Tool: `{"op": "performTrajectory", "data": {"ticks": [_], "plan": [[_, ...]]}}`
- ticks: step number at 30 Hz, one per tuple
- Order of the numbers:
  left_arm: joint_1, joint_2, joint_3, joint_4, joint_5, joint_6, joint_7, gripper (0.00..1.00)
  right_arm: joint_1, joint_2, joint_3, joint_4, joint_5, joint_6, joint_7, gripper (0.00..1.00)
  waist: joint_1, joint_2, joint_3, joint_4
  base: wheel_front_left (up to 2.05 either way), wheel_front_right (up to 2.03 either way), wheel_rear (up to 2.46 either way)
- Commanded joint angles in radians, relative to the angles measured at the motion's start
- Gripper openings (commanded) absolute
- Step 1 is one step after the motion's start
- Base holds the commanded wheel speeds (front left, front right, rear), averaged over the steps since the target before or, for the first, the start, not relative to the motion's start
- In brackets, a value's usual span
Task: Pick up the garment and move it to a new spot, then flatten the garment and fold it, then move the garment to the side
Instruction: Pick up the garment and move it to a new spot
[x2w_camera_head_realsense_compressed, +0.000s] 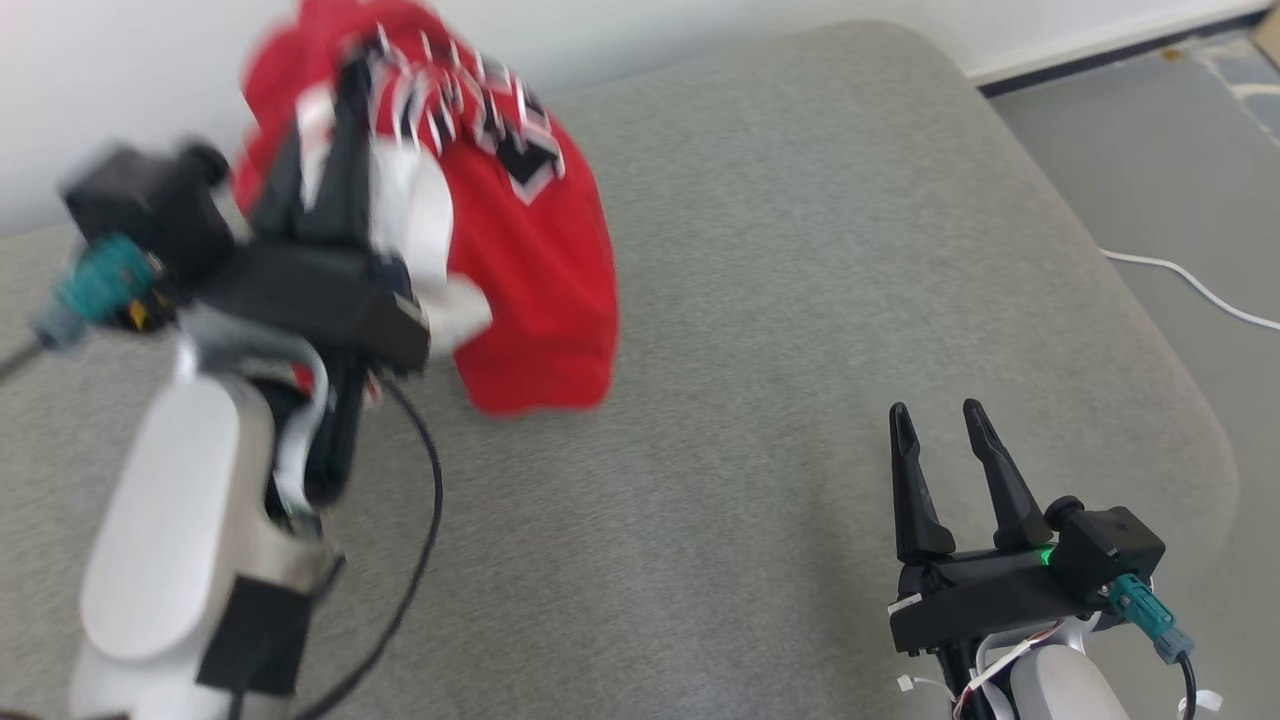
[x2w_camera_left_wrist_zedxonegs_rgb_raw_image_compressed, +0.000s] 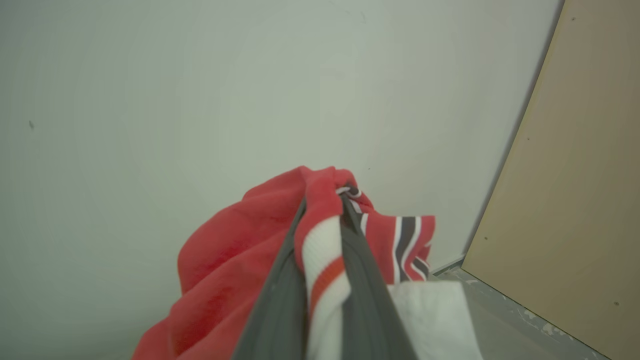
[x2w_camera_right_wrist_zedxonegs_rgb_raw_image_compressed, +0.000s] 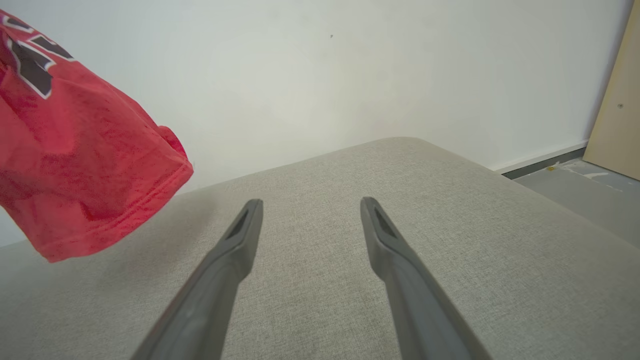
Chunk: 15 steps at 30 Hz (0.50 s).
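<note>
On our left, the left pincer (x2w_camera_head_realsense_compressed: 350, 90) is raised and blurred in the head view. In its wrist view the left pincer (x2w_camera_left_wrist_zedxonegs_rgb_raw_image_compressed: 325, 200) has its two dark fingers pressed nearly together on a bunched white-and-red fold of the garment (x2w_camera_left_wrist_zedxonegs_rgb_raw_image_compressed: 225, 260). The red garment (x2w_camera_head_realsense_compressed: 540, 260), with black and white striping and lettering, hangs from those fingers and spills to both sides and below them. Behind it stands a pale wall (x2w_camera_left_wrist_zedxonegs_rgb_raw_image_compressed: 200, 100) and a beige board (x2w_camera_left_wrist_zedxonegs_rgb_raw_image_compressed: 575, 200). From the right wrist the garment (x2w_camera_right_wrist_zedxonegs_rgb_raw_image_compressed: 75, 165) hangs to the upper left of the fingers, and its lower hem looks clear of the grey cushion (x2w_camera_right_wrist_zedxonegs_rgb_raw_image_compressed: 500, 225). Further right, well apart from the cloth, our right pincer (x2w_camera_head_realsense_compressed: 937, 420) hovers low over the cushion (x2w_camera_head_realsense_compressed: 800, 300), fingers spread wide and holding nothing. Beyond it to the right, a white cable (x2w_camera_head_realsense_compressed: 1190, 285) lies on the floor (x2w_camera_head_realsense_compressed: 1150, 170).
</note>
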<state>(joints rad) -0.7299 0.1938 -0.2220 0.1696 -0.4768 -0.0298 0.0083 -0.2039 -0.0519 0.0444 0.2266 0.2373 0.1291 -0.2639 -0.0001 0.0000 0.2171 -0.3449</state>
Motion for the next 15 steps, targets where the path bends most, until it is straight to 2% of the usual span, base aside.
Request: {"op": "performTrajectory", "data": {"ticks": [1,6,10,11,12,13,15], "plan": [[0.040,0.000,0.005,0.014,-0.001,0.008,-0.018,0.00,0.007,0.003,0.003,-0.002,0.004,0.003,-0.001,1.00,0.0001,0.0000,0.011,-0.044,0.00,0.00,0.00],[0.172,-0.002,0.006,0.119,0.000,0.018,-0.088,0.00,-0.005,0.003,0.005,-0.003,0.003,0.003,-0.001,1.00,0.0001,0.0000,0.033,-0.055,0.00,0.00,0.00],[0.214,-0.015,-0.010,0.224,0.009,0.011,-0.135,0.00,-0.016,0.003,0.000,-0.002,-0.011,0.003,-0.001,1.00,0.0001,0.0000,0.043,-0.039,0.00,0.00,0.00],[0.211,-0.017,-0.017,0.243,0.017,0.005,-0.149,0.10,-0.017,0.002,0.000,-0.001,-0.014,0.003,-0.001,1.00,0.0001,0.0000,0.041,-0.032,0.00,0.00,0.00],[0.202,-0.021,-0.022,0.258,0.020,0.003,-0.164,0.95,-0.016,0.003,-0.001,0.000,-0.017,0.003,-0.001,1.00,0.0001,0.0000,0.037,-0.024,0.00,0.00,0.00],[0.191,-0.028,-0.023,0.264,0.019,-0.004,-0.183,1.00,-0.016,0.003,-0.001,0.001,-0.022,0.003,-0.001,1.00,0.0001,0.0000,0.032,-0.016,0.00,0.00,0.00],[0.177,-0.036,-0.022,0.267,0.018,-0.011,-0.210,1.00,-0.013,0.002,-0.006,0.003,-0.030,0.003,-0.001,1.00,0.0001,0.0000,0.015,0.003,0.00,0.00,0.00]]}}
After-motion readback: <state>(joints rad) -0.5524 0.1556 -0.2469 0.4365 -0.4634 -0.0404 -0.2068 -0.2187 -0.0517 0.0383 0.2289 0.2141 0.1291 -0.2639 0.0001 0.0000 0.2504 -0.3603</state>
